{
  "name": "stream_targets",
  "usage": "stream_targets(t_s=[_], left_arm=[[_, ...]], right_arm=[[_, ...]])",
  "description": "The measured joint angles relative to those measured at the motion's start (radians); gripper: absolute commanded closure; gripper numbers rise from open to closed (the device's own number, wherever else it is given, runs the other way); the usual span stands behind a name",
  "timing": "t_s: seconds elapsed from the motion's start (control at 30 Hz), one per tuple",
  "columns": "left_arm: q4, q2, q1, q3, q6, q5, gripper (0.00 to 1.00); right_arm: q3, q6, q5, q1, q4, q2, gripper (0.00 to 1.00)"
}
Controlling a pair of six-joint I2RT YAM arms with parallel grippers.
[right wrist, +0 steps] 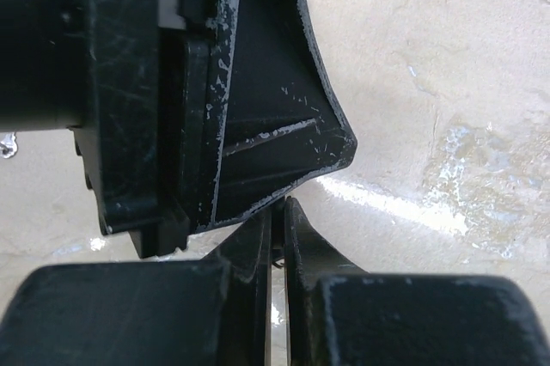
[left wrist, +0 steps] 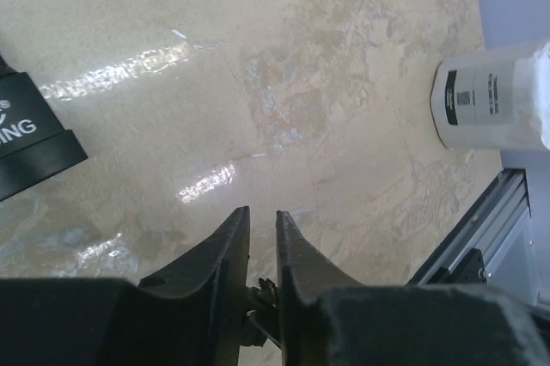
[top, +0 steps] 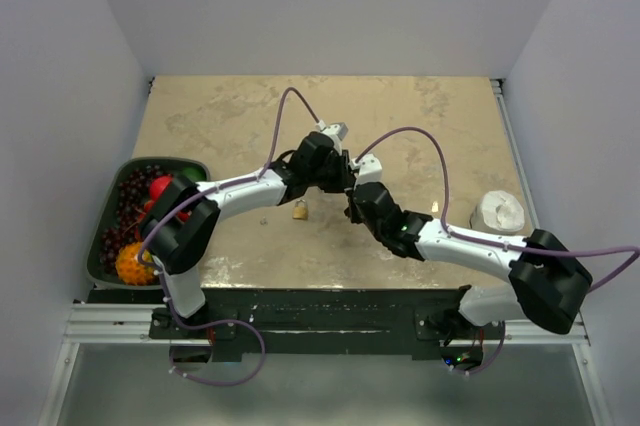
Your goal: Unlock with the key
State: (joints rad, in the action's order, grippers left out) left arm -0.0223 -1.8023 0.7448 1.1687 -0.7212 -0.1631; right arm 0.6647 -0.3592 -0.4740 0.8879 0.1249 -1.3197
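Just over the middle of the table, the left gripper (left wrist: 262, 216) and the right gripper (right wrist: 277, 207) meet nose to nose, both arms reaching in from the near edge with elbows bent. The left gripper's jaws stand a narrow slit apart with a small dark piece lodged low between them; whether that is a grip cannot be told. The right gripper is closed tight, its tips tucked just under the left gripper's black finger, and whether it pinches anything cannot be told. Below lies a glossy beige, marble-patterned tabletop (top: 440, 116) inside plain white walls, with a metal rail (left wrist: 481, 228) along its right edge. The brass padlock (top: 299, 210) lies on the tabletop just beside the left gripper, on its near side, and left of the right gripper, apart from both. The key cannot be made out. A dark tray (top: 150, 162) of fruit sits at the left edge, and a white container (top: 497, 211) sits well off to the right.
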Motion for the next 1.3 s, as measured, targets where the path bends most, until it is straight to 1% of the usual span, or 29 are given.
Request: stream_targets(t_s=[0.03, 0.13, 0.2, 0.23, 0.3, 0.33, 0.4, 0.43, 0.47, 0.5, 0.63, 0.73, 0.83, 1.03, 1.17, 1.3], left_arm=[[-0.007, -0.002, 0.005, 0.0, -0.002, -0.004, 0.9], [-0.024, -0.008, 0.01, 0.002, -0.005, -0.013, 1.0], [-0.034, -0.012, 0.01, 0.002, -0.009, -0.019, 1.0], [-0.039, -0.015, 0.01, 0.002, -0.011, -0.021, 1.0], [-0.044, -0.018, 0.01, 0.002, -0.017, -0.026, 1.0], [-0.045, -0.018, 0.01, 0.002, -0.018, -0.028, 1.0], [-0.048, -0.019, 0.01, 0.002, -0.018, -0.037, 1.0], [-0.048, -0.019, 0.01, 0.002, -0.018, -0.038, 1.0], [-0.05, -0.021, 0.008, 0.002, -0.016, -0.042, 1.0], [-0.052, -0.022, 0.006, 0.002, -0.015, -0.044, 1.0], [-0.054, -0.023, -0.003, 0.001, 0.027, -0.047, 1.0], [-0.06, -0.021, -0.013, -0.012, 0.06, -0.048, 1.0], [-0.068, -0.005, -0.035, -0.056, 0.089, -0.071, 1.0], [-0.164, 0.111, -0.15, -0.221, 0.133, -0.24, 1.0], [-0.251, 0.18, -0.176, -0.262, 0.16, -0.375, 1.0], [-0.377, 0.244, -0.173, -0.301, 0.135, -0.512, 1.0]], right_arm=[[0.002, 0.002, -0.009, 0.004, -0.003, -0.004, 1.0], [0.005, 0.004, -0.031, 0.011, -0.008, -0.01, 1.0], [0.006, 0.004, -0.048, 0.015, -0.01, -0.014, 1.0], [0.007, 0.003, -0.056, 0.016, -0.011, -0.016, 0.93], [0.008, 0.002, -0.063, 0.017, -0.017, -0.017, 0.85], [0.009, 0.0, -0.065, 0.017, -0.019, -0.017, 0.75], [0.01, 0.0, -0.069, 0.019, -0.021, -0.017, 0.66], [0.01, -0.004, -0.074, 0.019, -0.022, -0.016, 0.55], [0.011, -0.006, -0.079, 0.019, -0.023, -0.016, 0.5], [0.014, -0.008, -0.081, 0.019, -0.026, -0.016, 0.42], [0.02, -0.002, -0.074, 0.019, -0.028, -0.01, 0.31], [0.02, 0.024, -0.024, 0.009, -0.028, 0.007, 0.27], [0.017, 0.046, 0.108, -0.049, -0.024, 0.049, 0.26], [-0.048, 0.054, 0.545, -0.334, 0.046, 0.204, 0.25], [-0.052, 0.032, 0.816, -0.376, 0.13, 0.22, 0.25], [-0.084, -0.041, 1.069, -0.41, 0.268, 0.192, 0.25]])
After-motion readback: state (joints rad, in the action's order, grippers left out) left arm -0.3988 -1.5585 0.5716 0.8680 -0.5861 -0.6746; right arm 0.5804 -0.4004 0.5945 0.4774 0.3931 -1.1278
